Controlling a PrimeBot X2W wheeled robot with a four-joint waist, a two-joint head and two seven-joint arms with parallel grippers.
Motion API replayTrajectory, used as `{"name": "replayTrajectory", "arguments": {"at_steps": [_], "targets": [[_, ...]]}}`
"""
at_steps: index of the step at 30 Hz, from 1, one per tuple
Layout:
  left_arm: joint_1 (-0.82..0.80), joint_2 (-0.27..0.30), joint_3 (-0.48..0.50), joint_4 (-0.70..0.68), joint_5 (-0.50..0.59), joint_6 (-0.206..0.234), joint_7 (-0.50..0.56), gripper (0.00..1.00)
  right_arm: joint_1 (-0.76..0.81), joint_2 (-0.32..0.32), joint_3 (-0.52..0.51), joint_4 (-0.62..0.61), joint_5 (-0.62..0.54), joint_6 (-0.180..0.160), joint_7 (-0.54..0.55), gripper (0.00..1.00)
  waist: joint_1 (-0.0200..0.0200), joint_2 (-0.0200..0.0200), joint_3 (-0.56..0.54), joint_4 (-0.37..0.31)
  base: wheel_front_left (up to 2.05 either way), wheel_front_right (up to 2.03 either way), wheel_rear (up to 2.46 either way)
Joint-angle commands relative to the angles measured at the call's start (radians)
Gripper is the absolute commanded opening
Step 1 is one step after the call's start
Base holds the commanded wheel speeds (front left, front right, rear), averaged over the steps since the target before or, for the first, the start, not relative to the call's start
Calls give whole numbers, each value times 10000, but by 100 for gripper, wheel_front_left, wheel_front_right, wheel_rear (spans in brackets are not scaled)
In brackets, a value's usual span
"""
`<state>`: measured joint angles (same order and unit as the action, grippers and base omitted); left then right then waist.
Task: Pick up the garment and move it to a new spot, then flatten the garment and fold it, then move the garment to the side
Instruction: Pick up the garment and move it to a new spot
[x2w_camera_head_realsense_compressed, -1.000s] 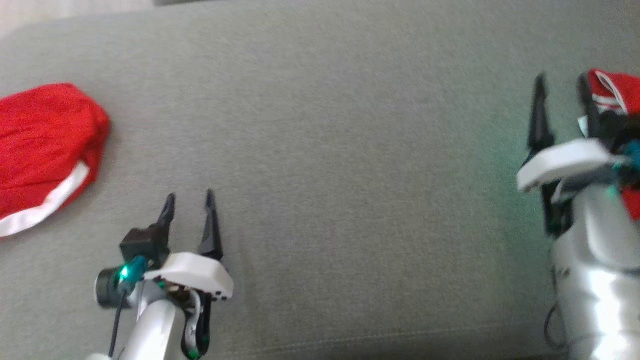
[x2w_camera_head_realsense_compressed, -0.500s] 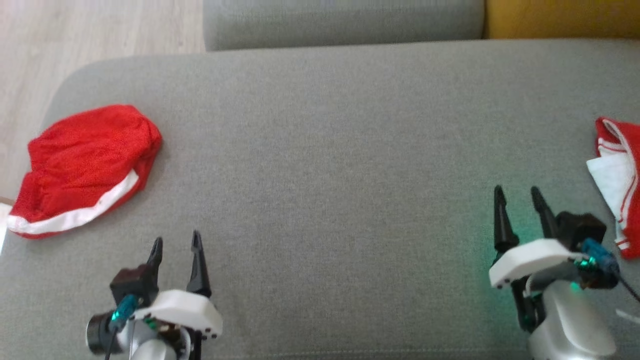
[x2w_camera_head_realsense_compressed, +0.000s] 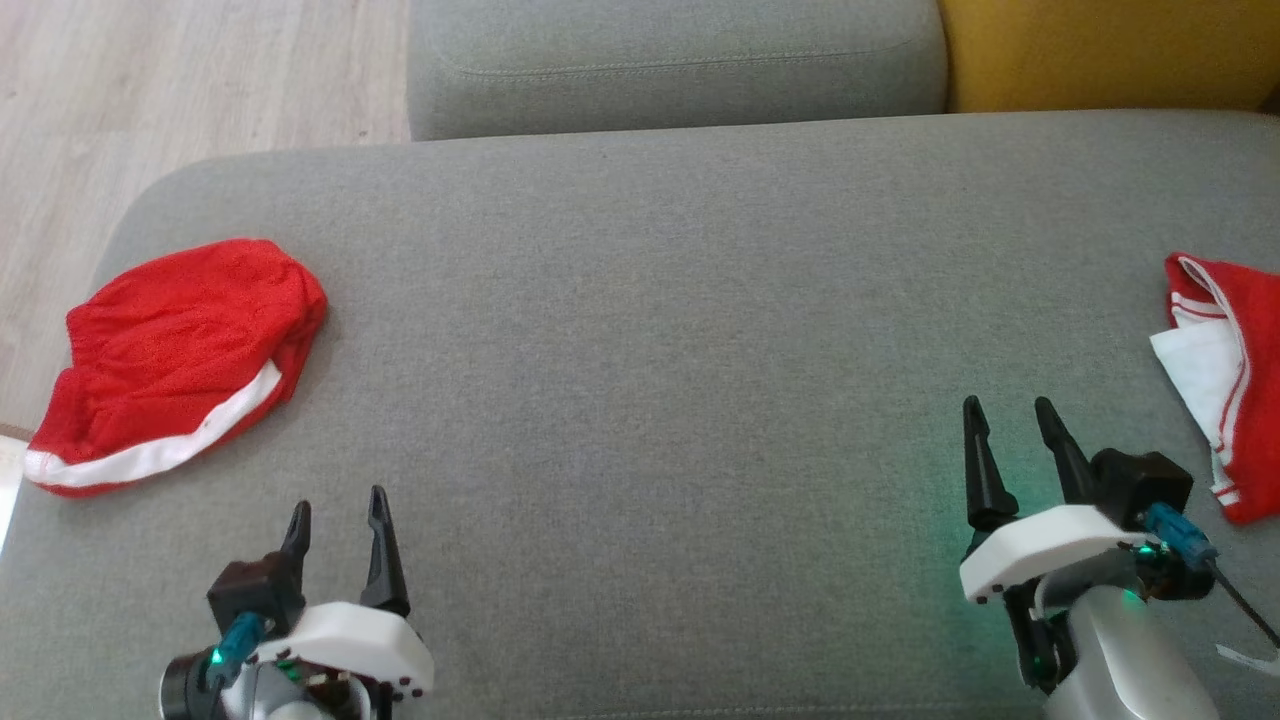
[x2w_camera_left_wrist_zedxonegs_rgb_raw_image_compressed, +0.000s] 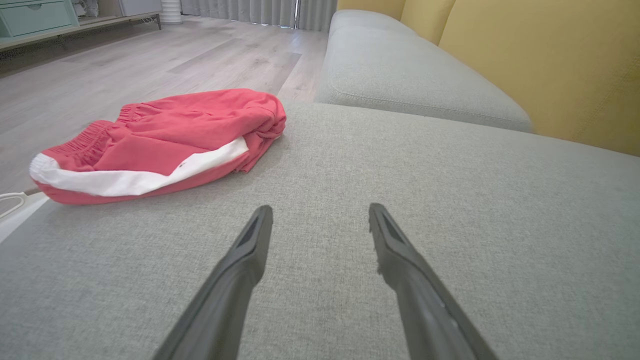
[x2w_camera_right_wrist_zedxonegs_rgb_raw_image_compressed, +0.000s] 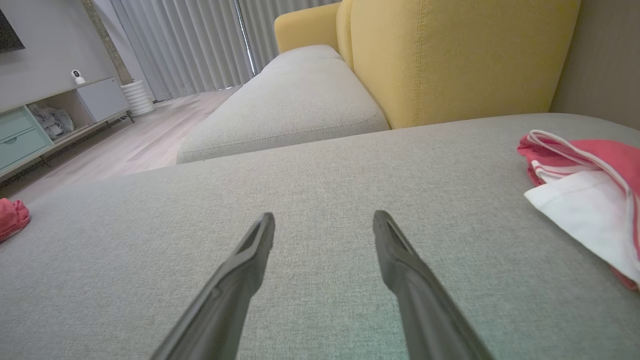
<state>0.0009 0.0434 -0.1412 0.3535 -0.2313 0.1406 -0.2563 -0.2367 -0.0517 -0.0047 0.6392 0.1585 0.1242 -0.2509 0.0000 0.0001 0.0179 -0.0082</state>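
A red garment with a white band (x2w_camera_head_realsense_compressed: 175, 355) lies bunched at the far left of the grey cushion (x2w_camera_head_realsense_compressed: 650, 330), close to its left edge; the left wrist view has this garment (x2w_camera_left_wrist_zedxonegs_rgb_raw_image_compressed: 175, 132) ahead and to the left. A second red and white garment (x2w_camera_head_realsense_compressed: 1215, 370) lies at the right edge, and appears at the right of the right wrist view (x2w_camera_right_wrist_zedxonegs_rgb_raw_image_compressed: 590, 195). My left gripper (x2w_camera_head_realsense_compressed: 338, 503) hovers open and empty at the lower left (x2w_camera_left_wrist_zedxonegs_rgb_raw_image_compressed: 321, 209). My right gripper (x2w_camera_head_realsense_compressed: 1007, 405) is open and empty too (x2w_camera_right_wrist_zedxonegs_rgb_raw_image_compressed: 324, 216), a little left of the red and white garment and apart from it.
Behind the cushion sits another grey seat cushion (x2w_camera_head_realsense_compressed: 670, 60), with a yellow backrest (x2w_camera_head_realsense_compressed: 1100, 50) at the back right. Wooden floor (x2w_camera_head_realsense_compressed: 150, 80) lies past the cushion's left edge. Bare grey fabric stretches between the two garments.
The head camera has shifted, bringing the back cushion and floor into view. My right gripper, which was up against the red and white garment, has drawn back to its left. Both grippers stay open.
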Motion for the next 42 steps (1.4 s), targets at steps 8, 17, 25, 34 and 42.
{"name": "replayTrajectory", "arguments": {"at_steps": [8, 17, 25, 34, 42], "targets": [[-290, 68, 371, -443, -87, 103, -55, 100, -187, 14, 595, -476, 53, 65, -108, 100, 0, -1, 166, 810, 0, 0, 0], [-151, 68, 911, -521, -108, 207, -55, 100, -359, 14, 1364, -615, 283, 65, -108, 100, 0, -1, 284, 2516, 0, 0, 0], [45, 68, 1424, -595, -143, 242, -55, 100, -531, 14, 1916, -668, 479, 65, -108, 100, 0, -1, 319, 3645, 0, 0, 0], [205, 68, 1858, -555, -212, 196, -55, 100, -610, 14, 2357, -588, 634, 65, -109, 100, 0, -1, 414, 4376, 0, 0, 0], [-387, 68, 1846, -24, -706, -359, -55, 100, -909, 14, 2567, -620, 513, 65, -82, 100, 0, -1, 886, 4154, 0, 0, 0]]}}
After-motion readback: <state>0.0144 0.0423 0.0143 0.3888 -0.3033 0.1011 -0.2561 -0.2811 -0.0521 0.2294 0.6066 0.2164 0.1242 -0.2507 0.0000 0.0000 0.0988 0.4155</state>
